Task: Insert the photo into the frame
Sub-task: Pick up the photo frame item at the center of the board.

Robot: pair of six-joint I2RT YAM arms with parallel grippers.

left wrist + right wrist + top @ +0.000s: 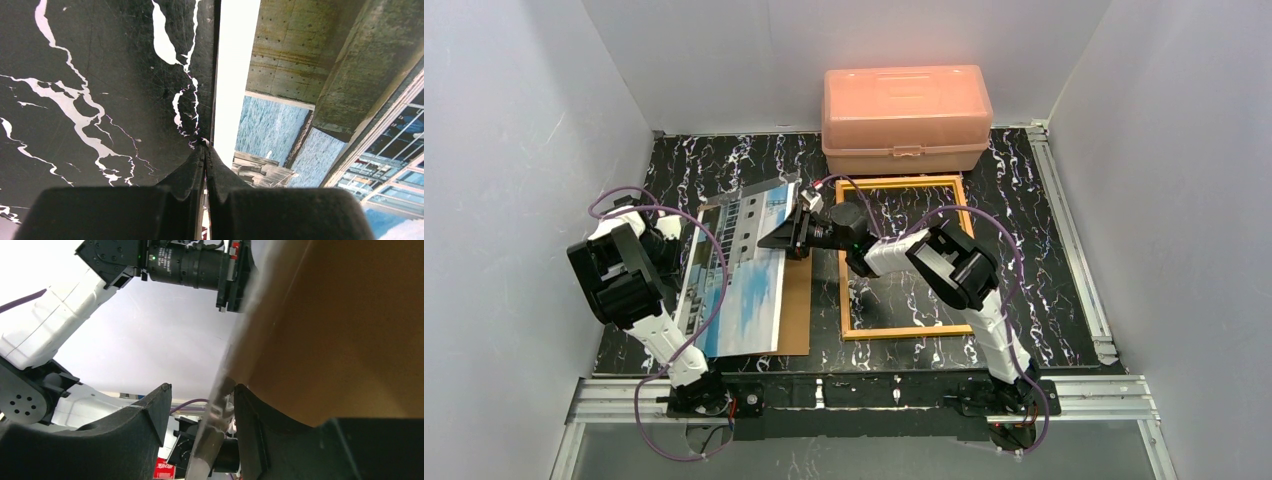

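Black marbled table point(1022, 215), left claw point(205, 146) pinched shut beside photo point(280, 120), right claw point(202, 390) parted, straddling its edge

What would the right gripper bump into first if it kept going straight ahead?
The photo: its raised edge sits inside the open right gripper, so it meets that at once. Beyond it the left arm probably lies in line, though depth is unclear.
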